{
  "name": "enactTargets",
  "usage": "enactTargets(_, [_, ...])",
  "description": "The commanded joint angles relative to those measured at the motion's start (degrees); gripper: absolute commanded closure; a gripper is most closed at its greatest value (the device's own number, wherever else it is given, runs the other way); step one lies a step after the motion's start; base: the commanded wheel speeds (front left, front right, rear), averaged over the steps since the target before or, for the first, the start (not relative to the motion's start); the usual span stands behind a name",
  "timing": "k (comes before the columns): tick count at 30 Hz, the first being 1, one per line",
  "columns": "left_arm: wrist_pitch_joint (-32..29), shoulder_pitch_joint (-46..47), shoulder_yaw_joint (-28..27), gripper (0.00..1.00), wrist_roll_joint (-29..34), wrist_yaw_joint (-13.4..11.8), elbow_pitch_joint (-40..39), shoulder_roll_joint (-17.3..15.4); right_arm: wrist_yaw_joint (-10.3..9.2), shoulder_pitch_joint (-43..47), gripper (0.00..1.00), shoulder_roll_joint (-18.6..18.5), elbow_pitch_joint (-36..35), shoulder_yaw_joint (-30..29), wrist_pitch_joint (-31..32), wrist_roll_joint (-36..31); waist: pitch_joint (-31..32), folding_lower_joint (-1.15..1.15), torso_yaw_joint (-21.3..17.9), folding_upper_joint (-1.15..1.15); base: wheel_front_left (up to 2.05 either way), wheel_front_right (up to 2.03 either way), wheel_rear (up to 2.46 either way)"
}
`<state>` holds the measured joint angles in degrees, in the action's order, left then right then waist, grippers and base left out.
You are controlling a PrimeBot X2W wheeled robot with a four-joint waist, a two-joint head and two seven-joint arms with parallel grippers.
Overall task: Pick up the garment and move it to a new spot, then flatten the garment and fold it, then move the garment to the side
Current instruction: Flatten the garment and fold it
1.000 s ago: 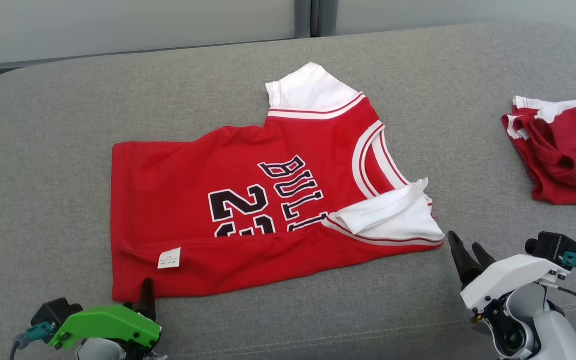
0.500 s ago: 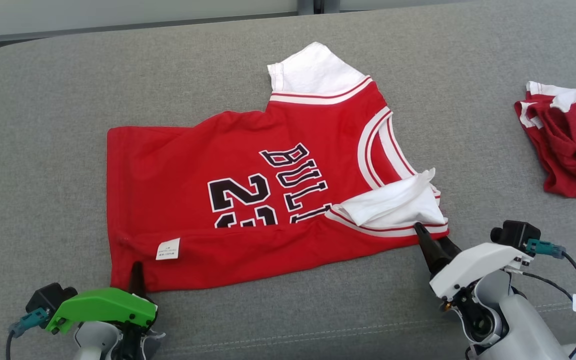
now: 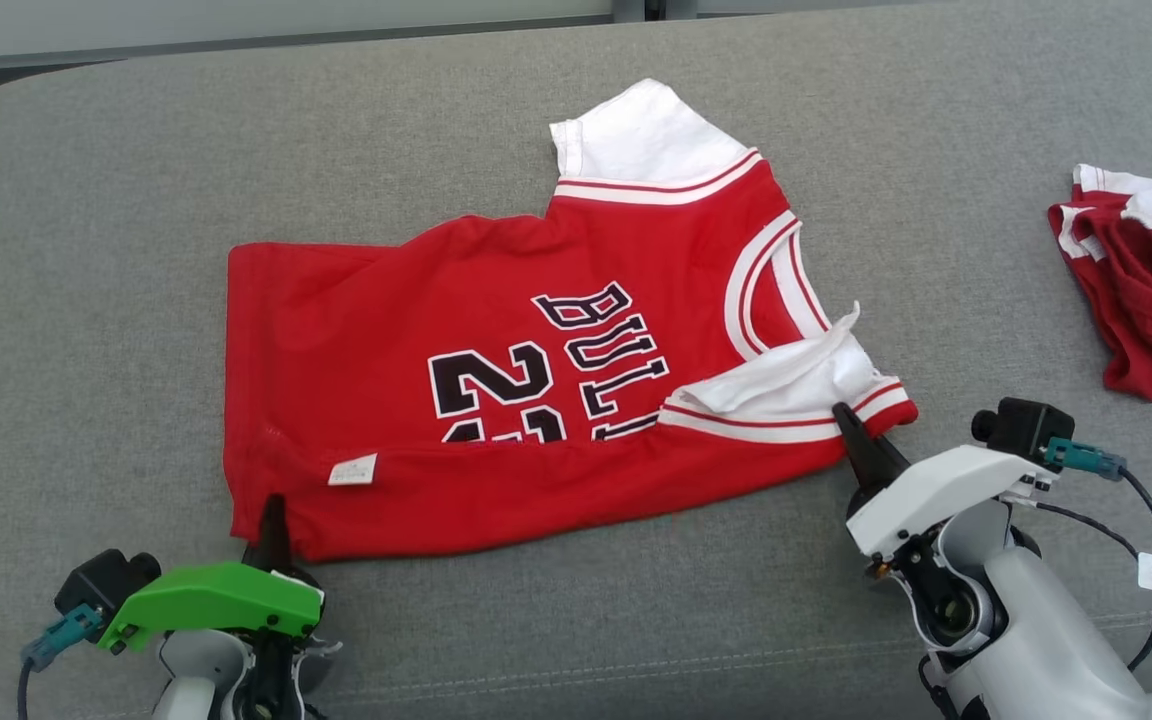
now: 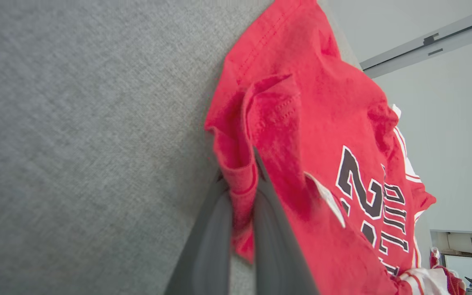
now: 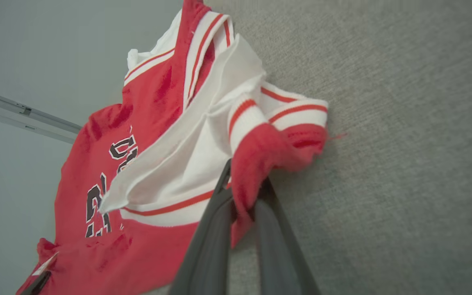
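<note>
Red short-sleeved jersey garment (image 3: 496,340) with white sleeves lay partly folded on the grey fabric worktop (image 3: 86,250). Soft, light and limp, it would likely sag between 2 holds. The left tool (image 3: 274,515) was clamped on its near hem corner and the right tool (image 3: 851,432) on its near sleeve edge.

My left gripper (image 3: 272,512) sits toward the front left of the cushion (image 3: 86,300). Its two dark fingers are pressed together on the near left corner of the garment (image 3: 386,330), with a fold of red cloth pinched between them. Its green wrist cover (image 3: 211,598) lies low, fingers pointing away from me. My right gripper (image 3: 848,425) is toward the front right, fingers likewise closed on the garment's red-and-white sleeve edge. Its white wrist cover (image 3: 936,485) tilts up and leftward, the pale forearm (image 3: 1046,650) bending behind it.
</note>
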<state>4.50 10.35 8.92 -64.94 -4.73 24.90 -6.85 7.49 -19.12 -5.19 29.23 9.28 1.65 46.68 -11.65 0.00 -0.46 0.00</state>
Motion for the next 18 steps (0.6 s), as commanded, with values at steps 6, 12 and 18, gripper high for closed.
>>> enactTargets(6, [0.98,-0.41,-0.60,1.00,0.31,0.80,-5.13,-1.13,-0.01,-0.23,1.00,-2.18,-3.88,-1.64,1.32,3.84,1.47,0.00,0.04,0.00,0.00,0.00,0.00])
enactTargets(12, [-0.79,-2.81,0.13,1.00,0.48,-1.28,-12.55,-1.58,-0.02,1.70,1.00,-4.25,-8.86,-4.26,3.60,3.67,2.69,0.00,0.20,0.00,0.00,0.00,0.00])
enactTargets(18, [-0.98,-7.48,0.92,1.00,-0.04,-3.48,-14.70,-0.57,-0.03,6.71,1.00,-3.56,-10.66,-6.88,3.95,1.50,3.50,0.00,0.27,0.00,0.00,0.00,0.00])
